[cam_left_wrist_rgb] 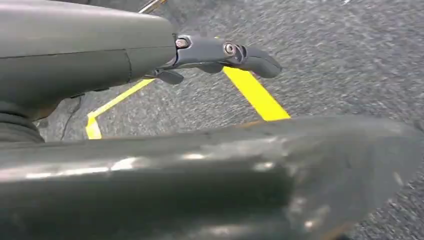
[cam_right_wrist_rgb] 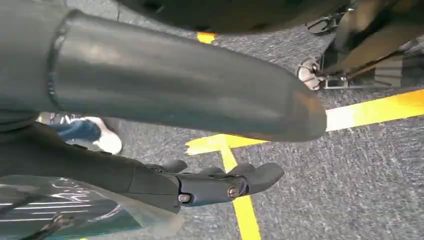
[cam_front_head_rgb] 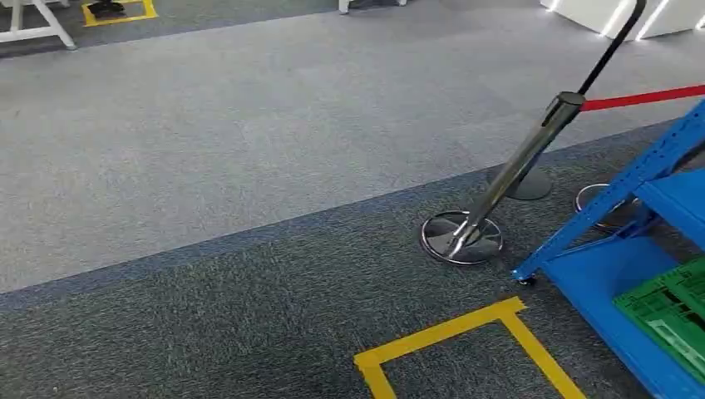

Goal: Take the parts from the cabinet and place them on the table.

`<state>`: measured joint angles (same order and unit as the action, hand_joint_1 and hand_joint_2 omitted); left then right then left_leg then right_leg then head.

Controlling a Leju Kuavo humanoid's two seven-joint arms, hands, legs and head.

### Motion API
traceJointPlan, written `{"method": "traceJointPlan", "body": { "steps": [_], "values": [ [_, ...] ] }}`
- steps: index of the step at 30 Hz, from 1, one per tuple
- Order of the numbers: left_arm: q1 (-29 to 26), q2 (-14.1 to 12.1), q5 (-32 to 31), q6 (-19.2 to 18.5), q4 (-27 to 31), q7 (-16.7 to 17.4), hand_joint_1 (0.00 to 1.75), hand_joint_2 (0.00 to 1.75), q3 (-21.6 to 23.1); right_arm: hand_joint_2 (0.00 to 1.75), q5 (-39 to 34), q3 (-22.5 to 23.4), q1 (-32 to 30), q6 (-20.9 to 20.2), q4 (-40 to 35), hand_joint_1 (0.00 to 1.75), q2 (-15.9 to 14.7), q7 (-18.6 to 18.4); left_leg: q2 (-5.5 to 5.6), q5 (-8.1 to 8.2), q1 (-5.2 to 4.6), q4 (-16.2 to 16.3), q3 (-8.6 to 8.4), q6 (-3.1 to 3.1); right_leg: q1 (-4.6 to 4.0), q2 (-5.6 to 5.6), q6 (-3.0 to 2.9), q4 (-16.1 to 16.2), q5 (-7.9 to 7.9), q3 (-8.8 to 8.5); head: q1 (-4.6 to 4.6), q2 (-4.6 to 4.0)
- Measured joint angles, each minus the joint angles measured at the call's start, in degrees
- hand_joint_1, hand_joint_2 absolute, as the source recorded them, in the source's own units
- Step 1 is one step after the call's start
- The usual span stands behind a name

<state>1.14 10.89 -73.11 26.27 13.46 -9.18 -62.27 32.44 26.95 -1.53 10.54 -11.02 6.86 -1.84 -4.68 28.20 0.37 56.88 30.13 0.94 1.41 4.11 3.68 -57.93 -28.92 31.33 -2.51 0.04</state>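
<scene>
Two hands hang low over carpet. My left hand point(cam_left_wrist_rgb: 220, 52): fingers straight, holding nothing. My right hand point(cam_right_wrist_rgb: 215, 182): clear bag point(cam_right_wrist_rgb: 75, 210) at palm, grip unclear, could slip. Green crate point(cam_front_head_rgb: 669, 312) in blue cabinet point(cam_front_head_rgb: 615, 199). Stanchion point(cam_front_head_rgb: 499, 199) just beside; I might clip it.

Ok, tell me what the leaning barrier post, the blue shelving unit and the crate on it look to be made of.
Barrier post: polished metal, probably chromed or stainless steel; its tube and round base reflect the surroundings like a mirror.
Blue shelving unit: likely painted steel; flat, even blue coat and an upright punched with rows of holes.
Green crate: probably moulded plastic; uniform green with a ribbed lattice surface.
</scene>
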Motion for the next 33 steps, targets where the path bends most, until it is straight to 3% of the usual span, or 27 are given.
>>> {"method": "traceJointPlan", "body": {
  "steps": [1,2,4,5,7,9,10,11,12,14,15,16,17,20,21,22,23,25,26,27,29,30,31,32,33],
  "values": [
    [-0.04,-0.05,0.0,0.0,-0.02,0.0,0.0,0.0,0.0,0.0,0.0,0.0,0.22,-0.04,0.0,0.0,0.07,0.0,-0.38,0.39,-0.44,0.37,0.1,-0.49,-0.16,0.69,-0.6,0.41,-0.12,-0.49,0.04,0.0],
    [-0.05,-0.05,0.0,0.0,-0.02,0.0,0.0,0.0,0.0,0.0,0.0,0.0,0.35,-0.06,0.0,0.0,0.07,0.02,-0.62,0.37,-0.39,0.4,-0.04,-0.77,-0.27,-0.39,-1.2,0.35,0.06,-0.42,0.37,0.0],
    [0.13,0.0,-0.02,0.0,-0.02,0.0,0.0,0.0,0.02,0.0,0.0,0.02,0.12,-0.07,0.0,0.0,0.07,0.02,-1.64,0.39,-0.13,0.23,-0.58,-1.31,-0.66,-1.29,-1.89,0.24,-0.07,0.45,0.35,0.0],
    [0.15,0.02,0.0,0.0,-0.02,0.0,0.0,0.0,0.09,0.0,0.0,0.02,0.1,-0.07,0.0,0.0,0.04,0.02,-2.0,0.78,0.08,0.32,-0.75,-1.85,-0.51,-1.91,-2.44,0.59,0.18,-0.23,0.33,0.0],
    [0.19,0.0,-0.04,0.0,-0.02,-0.02,0.0,0.0,0.2,0.0,0.0,0.04,0.16,-0.04,0.0,0.0,0.02,0.0,2.19,3.73,0.44,3.86,0.46,-2.22,-0.37,-2.91,-3.0,0.74,0.45,-0.55,0.57,0.0],
    [-0.03,0.0,-0.09,0.02,-0.07,-0.02,0.0,0.0,0.2,0.0,-0.02,0.07,0.46,-0.11,0.0,0.0,0.02,0.0,3.8,8.26,0.37,13.06,4.4,-2.19,-0.56,-4.33,-3.35,0.72,0.61,-0.46,0.77,0.0],
    [-0.11,0.0,-0.11,0.02,-0.15,0.0,0.0,0.0,0.24,0.0,0.0,0.07,0.41,-0.13,0.0,0.0,0.04,-0.02,3.99,9.32,0.37,16.84,6.23,-2.12,-0.71,-5.17,-3.37,0.67,0.59,-0.47,0.74,0.0],
    [-0.21,0.0,-0.17,0.02,-0.18,0.0,0.0,0.0,0.28,0.0,0.0,0.09,0.39,-0.13,0.0,0.0,0.04,-0.2,4.05,8.81,0.36,17.94,6.97,-1.95,-0.79,-6.01,-3.42,0.66,0.56,-0.55,0.74,0.0],
    [-0.23,0.0,-0.24,0.02,-0.26,0.0,0.0,0.0,0.31,0.0,0.04,0.13,0.31,-0.13,0.0,0.0,0.04,-0.37,4.11,7.02,0.33,16.61,6.62,-1.77,-0.85,-6.8,-3.43,0.62,0.55,-0.65,0.74,0.0],
    [-0.15,-0.11,-0.33,0.07,-0.28,-0.02,0.0,0.0,0.35,0.0,0.13,0.33,0.22,-0.13,0.0,0.0,0.04,-0.52,5.04,1.38,0.32,8.62,3.7,-1.26,-0.87,-8.4,-3.4,0.44,0.46,-0.83,0.72,0.0],
    [-0.19,-0.24,-0.48,0.13,-0.28,-0.04,0.0,0.0,0.37,0.0,0.24,0.35,0.24,-0.13,0.0,0.0,0.04,-0.59,7.15,-1.07,0.34,4.0,2.08,-1.04,-0.81,-9.08,-3.3,0.4,0.37,-0.75,0.74,0.0],
    [-0.15,-0.33,-0.48,0.13,-0.31,-0.04,0.0,0.0,0.35,0.0,0.28,0.37,0.28,-0.13,0.02,0.0,0.13,-0.79,10.04,-0.44,0.55,2.84,1.7,-0.82,-1.0,-9.6,-3.04,0.13,0.24,0.01,0.66,0.0],
    [-0.18,-0.35,-0.59,0.19,-0.31,-0.04,0.0,0.0,0.37,0.0,0.37,0.39,0.51,-0.13,0.02,0.0,0.13,-0.87,9.71,0.1,0.53,1.2,1.0,-0.8,-0.72,-10.5,-2.67,-0.08,0.31,0.2,0.72,0.0],
    [-0.12,-0.35,-0.61,0.17,-0.31,0.0,0.0,0.0,0.42,0.0,0.37,0.61,0.06,-0.04,0.02,0.0,0.15,-1.0,8.38,-0.14,0.18,1.04,1.22,-0.31,-0.25,-11.94,-1.43,0.41,0.89,1.3,0.73,0.0],
    [-0.06,-0.37,-0.61,0.17,-0.31,0.0,0.0,0.0,0.42,0.0,0.35,0.78,-0.07,0.07,0.02,0.0,0.15,-1.05,7.37,-0.58,0.64,0.23,0.9,0.23,-0.22,-10.86,-1.28,-0.07,0.36,1.4,0.64,0.0],
    [0.06,-0.44,-0.61,0.2,-0.31,-0.07,0.0,0.0,0.42,0.0,0.33,0.9,-0.03,0.22,0.02,0.0,0.13,-1.12,6.7,-0.61,0.52,0.03,0.84,0.45,-0.65,-7.51,-1.19,-2.14,-1.16,2.46,0.57,0.0],
    [0.05,-0.44,-0.66,0.17,-0.31,-0.09,0.0,0.0,0.42,0.0,0.33,0.92,0.12,0.2,0.02,0.0,0.13,-1.22,5.95,-0.59,0.4,0.04,0.88,0.57,-0.68,-5.74,-1.09,-6.26,-3.47,4.6,0.39,0.0],
    [-0.09,-0.44,-0.68,0.15,-0.35,-0.09,0.0,0.0,0.42,0.0,0.37,0.94,0.4,0.09,0.02,0.0,0.04,-1.27,3.9,-0.47,0.17,0.04,0.89,0.74,-0.66,-4.64,-0.75,-15.39,-7.25,9.15,0.5,0.0],
    [-0.11,-0.5,-0.68,0.13,-0.35,-0.07,0.0,0.0,0.42,0.0,0.42,0.96,0.36,0.02,0.02,0.0,0.04,-1.31,3.07,-0.46,0.16,0.05,0.9,0.74,-0.66,-4.53,-0.63,-17.59,-7.52,10.21,0.39,0.0],
    [-0.09,-0.5,-0.68,0.11,-0.35,0.0,0.0,0.0,0.42,0.0,0.42,0.96,0.29,-0.04,0.02,0.0,0.02,-1.38,2.35,-0.45,0.16,0.05,0.87,0.73,-0.63,-4.4,-0.55,-17.0,-6.51,9.8,0.46,0.0],
    [0.11,-0.5,-0.79,0.0,-0.39,0.18,0.0,0.0,0.42,0.0,0.53,0.98,0.03,-0.15,0.02,0.0,0.02,-1.4,1.22,-0.35,0.18,0.06,0.74,0.56,-0.5,-3.5,-0.52,-7.94,-1.63,4.7,0.42,0.0],
    [0.16,-0.48,-0.79,0.0,-0.44,0.17,0.0,0.0,0.42,0.0,0.59,1.01,0.08,-0.15,0.02,0.0,-0.02,-1.36,0.68,-0.24,0.18,0.08,0.56,0.37,-0.5,-1.88,-0.61,-2.09,0.4,1.25,0.42,0.0],
    [0.18,-0.55,-0.81,0.0,-0.44,0.15,0.0,0.0,0.42,0.0,0.66,1.01,0.3,-0.15,0.02,0.0,-0.04,-1.33,0.34,-0.11,-0.16,0.19,0.39,0.05,-0.81,0.88,-0.93,0.83,-0.4,-0.15,0.37,0.0],
    [0.16,-0.53,-0.83,0.02,-0.46,0.13,0.0,0.0,0.42,0.0,0.68,1.01,0.47,-0.2,0.0,0.0,-0.04,-1.27,-0.04,0.14,-0.41,0.3,0.33,-0.37,-0.79,-0.02,-1.52,0.89,0.14,-0.59,0.64,0.0],
    [0.27,-0.57,-0.92,0.0,-0.46,0.13,0.0,0.0,0.42,0.0,0.76,1.03,0.54,-0.28,0.0,0.0,-0.04,-1.18,-0.45,0.08,-0.35,0.28,0.07,-0.66,-0.86,-0.59,-1.83,0.75,0.03,0.05,0.99,0.0]
  ]
}}
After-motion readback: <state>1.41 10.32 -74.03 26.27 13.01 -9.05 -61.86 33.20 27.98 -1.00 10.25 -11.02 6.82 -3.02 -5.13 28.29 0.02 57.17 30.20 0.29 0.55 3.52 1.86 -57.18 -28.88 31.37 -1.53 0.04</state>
